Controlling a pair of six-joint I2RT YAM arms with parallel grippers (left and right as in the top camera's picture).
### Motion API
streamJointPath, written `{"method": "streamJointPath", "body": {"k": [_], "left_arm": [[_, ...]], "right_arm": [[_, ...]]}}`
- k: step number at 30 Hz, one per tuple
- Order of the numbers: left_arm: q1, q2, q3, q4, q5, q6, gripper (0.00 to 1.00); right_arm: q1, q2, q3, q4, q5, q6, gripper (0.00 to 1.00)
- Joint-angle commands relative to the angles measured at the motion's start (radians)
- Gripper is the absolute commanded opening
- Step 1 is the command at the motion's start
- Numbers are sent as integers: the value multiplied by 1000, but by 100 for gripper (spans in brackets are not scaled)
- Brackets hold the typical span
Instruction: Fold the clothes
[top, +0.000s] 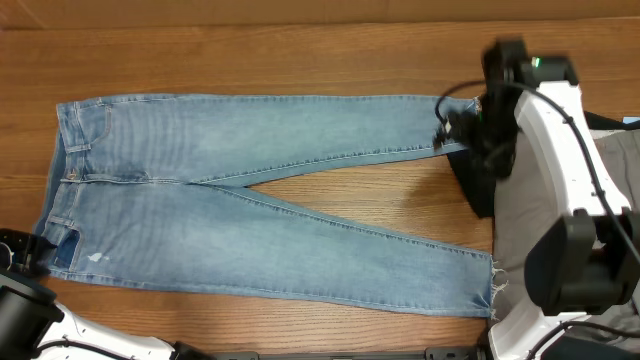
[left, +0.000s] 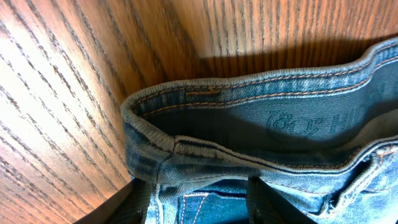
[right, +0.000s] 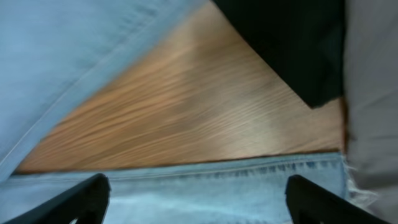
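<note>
While the jeans (top: 250, 190) lie flat on the table (top: 300, 60), waist left, legs splayed right, we judge the first fold is being set up; right gripper (right: 199, 193) hovers wide over a hem (right: 298, 165); left gripper (left: 199, 199) straddles the waistband (left: 249, 93), we cannot tell if it pinches; pinch both layers squarely, lift together, keep edges aligned.

We can't see the upper hem of the jeans (top: 250, 150) behind the right arm (top: 550, 130), and our right wrist view's all blurry.
</note>
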Motion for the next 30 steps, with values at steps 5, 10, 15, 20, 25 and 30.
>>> {"method": "streamJointPath", "body": {"k": [5, 10, 15, 20, 25, 30], "left_arm": [[-5, 79, -10, 60, 123, 59, 52], [-12, 63, 7, 51, 211, 111, 47], [-33, -11, 24, 48, 211, 136, 45], [-54, -126, 45, 51, 188, 155, 47], [-67, -166, 37, 48, 47, 123, 44], [-89, -124, -6, 102, 226, 209, 30]], "right_arm": [[-83, -14, -253, 179, -173, -135, 82], [-67, -26, -241, 153, -180, -215, 80], [-21, -28, -241, 134, -179, -227, 80], [-7, -28, -240, 193, -180, -215, 80], [-11, -28, -240, 205, -180, -215, 80], [-11, -28, -240, 206, -180, -215, 81]]}}
